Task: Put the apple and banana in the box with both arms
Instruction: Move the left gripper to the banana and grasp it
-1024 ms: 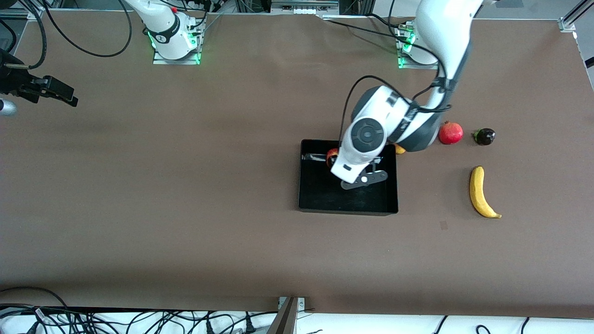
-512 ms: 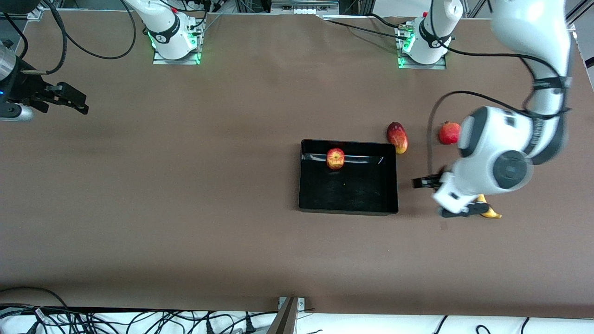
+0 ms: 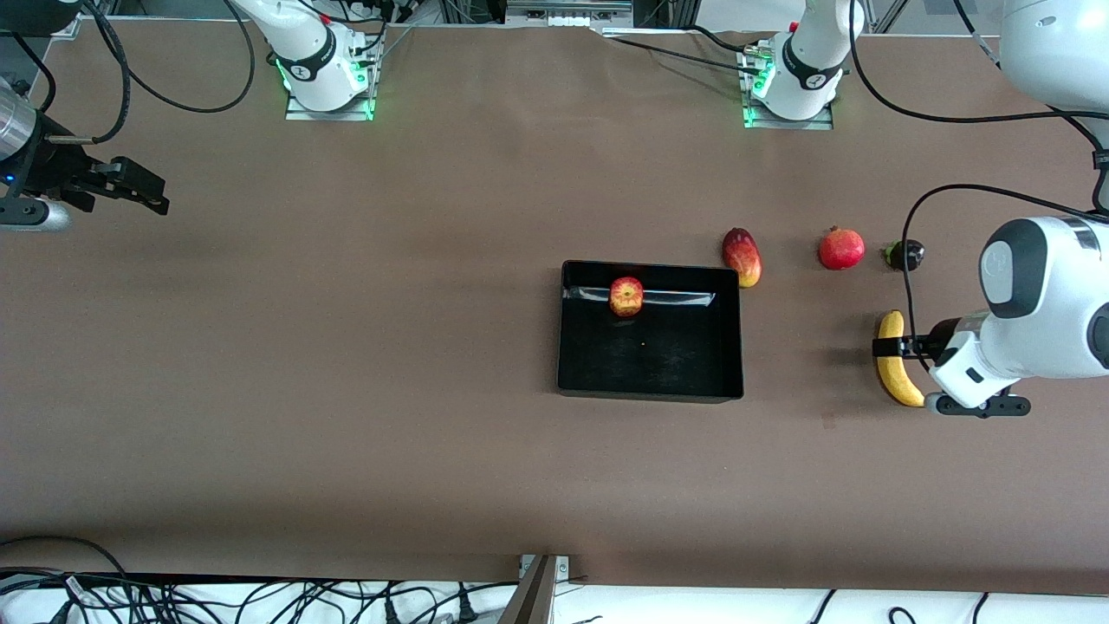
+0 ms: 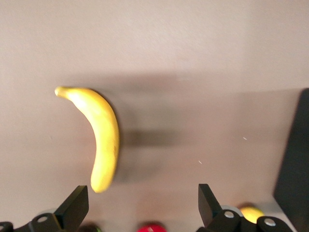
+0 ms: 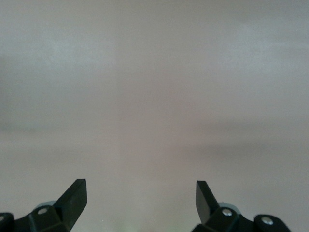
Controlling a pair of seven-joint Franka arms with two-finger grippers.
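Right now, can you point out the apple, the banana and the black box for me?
apple (image 3: 625, 296), front view, middle of its red-yellow skin.
banana (image 4: 104, 135), left wrist view, middle of its curved body.
box (image 3: 650, 393), front view, its rim nearest the camera.

Matt brown table, glossy black box

The table (image 3: 346, 347) top looks matt and smooth. On it the box (image 3: 650, 386), seemingly plastic, has shiny reflective inner walls; beside the box, the banana (image 3: 890, 374) skin looks smooth and waxy.
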